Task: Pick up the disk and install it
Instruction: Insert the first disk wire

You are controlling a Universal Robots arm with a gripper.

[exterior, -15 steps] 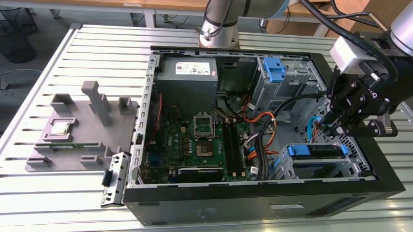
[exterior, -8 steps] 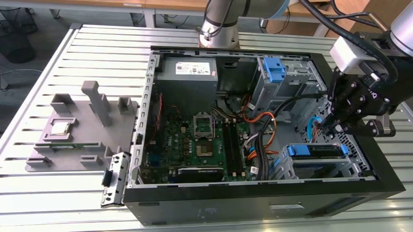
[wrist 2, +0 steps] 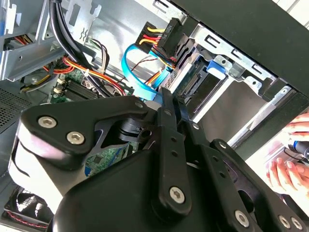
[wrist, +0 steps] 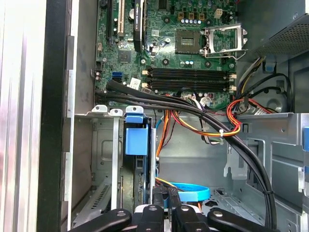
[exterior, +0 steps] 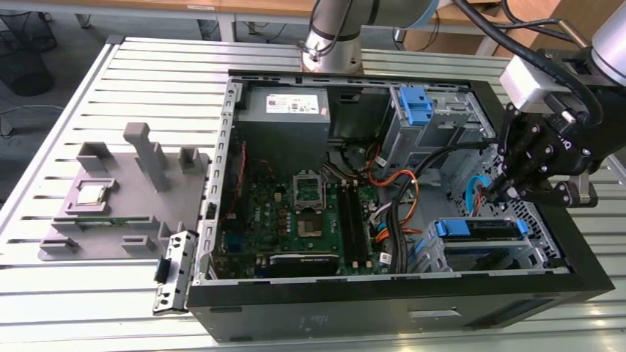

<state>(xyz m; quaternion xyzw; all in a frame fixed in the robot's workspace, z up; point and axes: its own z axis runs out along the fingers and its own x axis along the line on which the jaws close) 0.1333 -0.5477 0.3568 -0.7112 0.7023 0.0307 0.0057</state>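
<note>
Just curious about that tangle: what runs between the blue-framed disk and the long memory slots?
In the first wrist view, a bundle of black cables crosses between the disk and the memory slots.

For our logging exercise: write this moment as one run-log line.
gripper: near disk | disk: in bay | case: open

**Three cameras trained on computer case (exterior: 391, 308)**

The case is seen from above, at a distance, in the exterior view. Its motherboard (wrist: 193, 72) is viewed closely past the gripper (wrist: 165, 200) in both wrist views.
</note>
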